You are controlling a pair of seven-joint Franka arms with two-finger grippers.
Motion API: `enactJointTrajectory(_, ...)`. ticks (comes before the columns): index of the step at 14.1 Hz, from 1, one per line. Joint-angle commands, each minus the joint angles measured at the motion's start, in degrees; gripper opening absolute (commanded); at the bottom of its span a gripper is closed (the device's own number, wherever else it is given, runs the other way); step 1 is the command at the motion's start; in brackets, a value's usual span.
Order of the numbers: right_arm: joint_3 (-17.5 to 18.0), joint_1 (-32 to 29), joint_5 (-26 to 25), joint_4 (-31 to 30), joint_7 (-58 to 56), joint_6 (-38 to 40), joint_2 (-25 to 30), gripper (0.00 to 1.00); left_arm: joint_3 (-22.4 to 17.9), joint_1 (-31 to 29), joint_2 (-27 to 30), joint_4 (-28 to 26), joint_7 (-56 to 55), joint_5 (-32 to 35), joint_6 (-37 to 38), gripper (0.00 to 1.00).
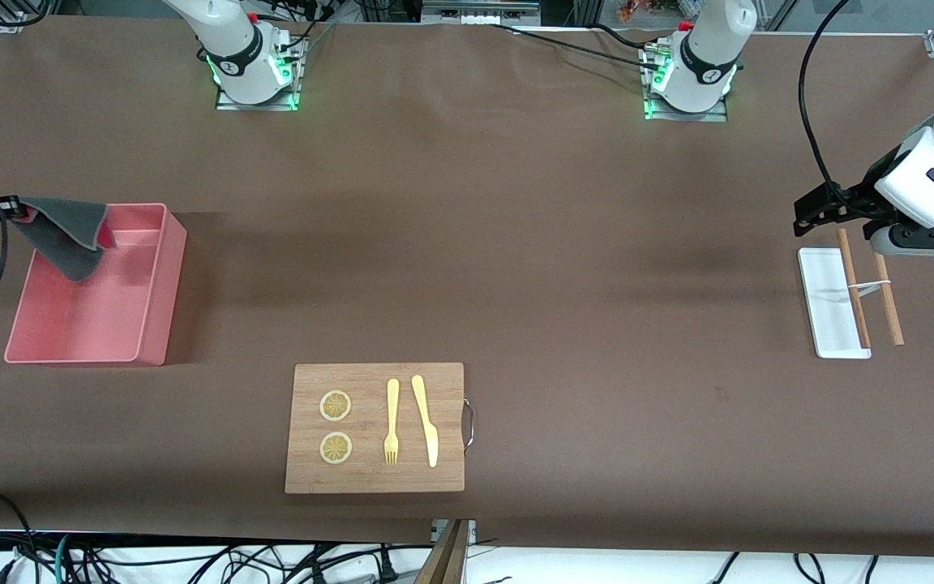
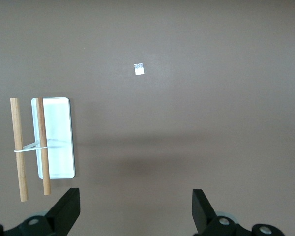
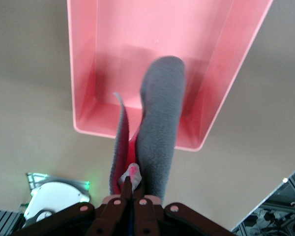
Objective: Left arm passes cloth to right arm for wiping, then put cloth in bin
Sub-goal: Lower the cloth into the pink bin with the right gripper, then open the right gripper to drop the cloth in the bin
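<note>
The right gripper pinches the cloth over the pink bin, ready to drop it, while the left gripper waits spread above the table.

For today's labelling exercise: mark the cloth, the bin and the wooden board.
cloth (image 1: pixel 70 235), front view, grey face hanging over the bin
bin (image 1: pixel 160 300), front view, outer side wall
wooden board (image 1: pixel 374 478), front view, bare edge nearest the camera
</note>
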State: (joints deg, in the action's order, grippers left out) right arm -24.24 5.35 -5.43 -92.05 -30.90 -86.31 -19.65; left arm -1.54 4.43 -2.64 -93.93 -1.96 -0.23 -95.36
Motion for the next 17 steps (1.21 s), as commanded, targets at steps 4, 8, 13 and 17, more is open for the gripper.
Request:
enactJointTrajectory(4,0.68,0.19,1.38,-13.41,3.11,-14.74,2.25,0.00,0.14,-0.04,-0.61,1.56,0.64,1.46,0.97,1.00)
enactJointTrajectory(8,0.94,0.36,4.28,-13.85,3.21,-20.64,-1.52,0.00,0.14,-0.04,-0.61,1.56,0.64,1.46,0.97,1.00)
enactJointTrajectory(13,1.12,0.37,7.37,-16.05,3.12,-28.81,-6.89,0.00,0.14,-0.04,-0.61,1.56,0.64,1.46,0.97,1.00)
enactJointTrajectory(17,1.12,0.37,9.47,-17.63,2.60,-32.07,-8.38,0.00,0.14,-0.04,-0.61,1.56,0.64,1.46,0.97,1.00)
